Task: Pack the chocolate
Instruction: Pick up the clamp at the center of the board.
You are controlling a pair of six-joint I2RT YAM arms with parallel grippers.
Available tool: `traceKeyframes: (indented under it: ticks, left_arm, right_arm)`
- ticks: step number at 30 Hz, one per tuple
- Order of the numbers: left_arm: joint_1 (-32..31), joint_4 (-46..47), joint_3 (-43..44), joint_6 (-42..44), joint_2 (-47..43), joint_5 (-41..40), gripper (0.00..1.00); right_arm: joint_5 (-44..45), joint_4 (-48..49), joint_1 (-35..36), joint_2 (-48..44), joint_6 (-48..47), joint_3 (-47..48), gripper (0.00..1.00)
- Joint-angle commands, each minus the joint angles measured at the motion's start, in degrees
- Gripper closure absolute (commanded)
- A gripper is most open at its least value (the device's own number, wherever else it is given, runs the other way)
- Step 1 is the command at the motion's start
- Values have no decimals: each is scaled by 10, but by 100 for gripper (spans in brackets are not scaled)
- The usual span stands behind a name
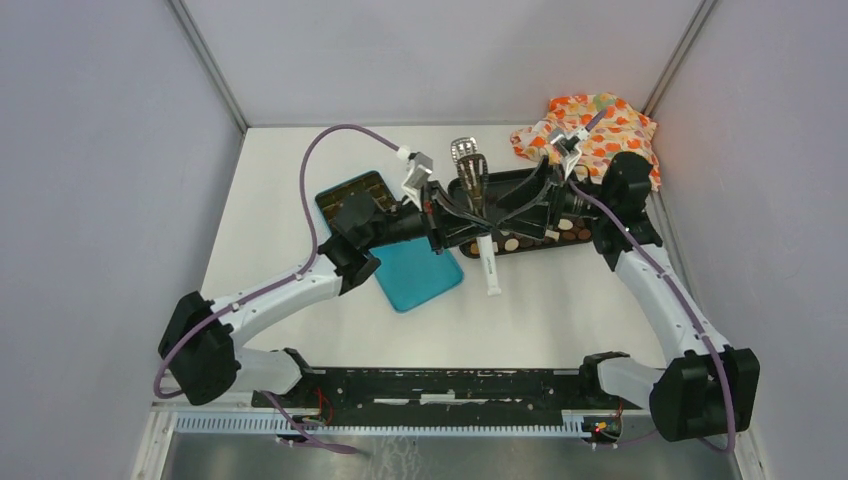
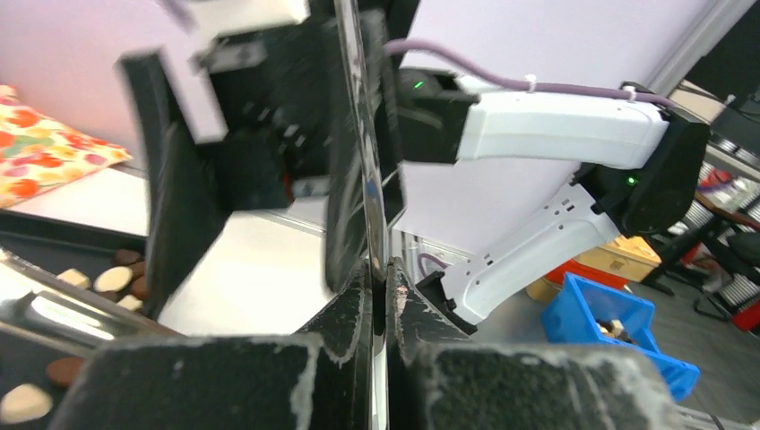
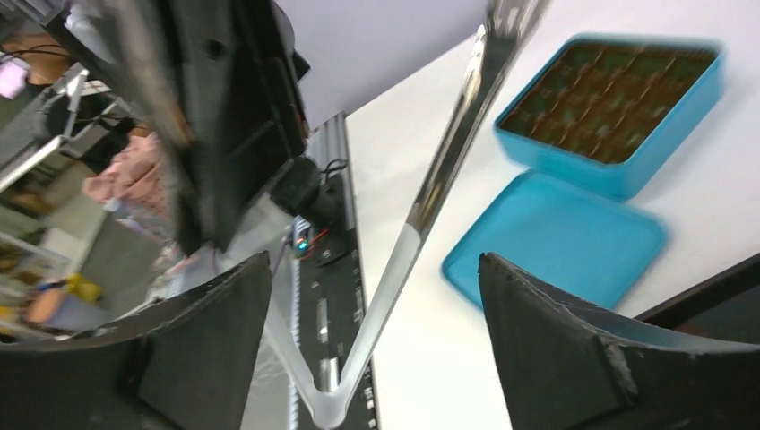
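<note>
**Operator:** Top view: where does the chocolate lie?

**Technician:** The chocolate lies in the black tray on the tabletop, just near of both claws. The left claw and right claw face each other over the tray, both arms stretched inward. The metal tongs stand between them.

**Operator:** Left wrist view?

**Technician:** The left claw is pressed together, pinching a thin blade of the metal tongs. The chocolate lies lower left, apart from the claw.

**Operator:** Right wrist view?

**Technician:** The right claw is spread wide, and the metal tongs run through the gap. The teal box and lid lie beyond; the box contents are blurred.
</note>
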Motion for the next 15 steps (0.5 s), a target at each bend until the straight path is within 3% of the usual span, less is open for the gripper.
traceKeyframes:
  ticks: [1, 3, 5, 10, 15]
  left_arm:
    - [42, 126, -44, -31, -72, -8, 98]
    - [54, 137, -59, -22, -95, -1, 98]
    - [61, 137, -69, -3, -114, -1, 98]
    - [68, 174, -75, 11, -125, -15, 98]
    - [68, 273, -24, -85, -55, 36, 98]
  right_arm:
    - [-1, -203, -25, -28, -235, 130, 5]
    - [23, -308, -27, -32, -346, 182, 2]
    - [15, -327, -27, -44, -383, 201, 2]
    - [10, -165, 4, -117, -272, 100, 2]
    - [53, -131, 41, -140, -193, 58, 2]
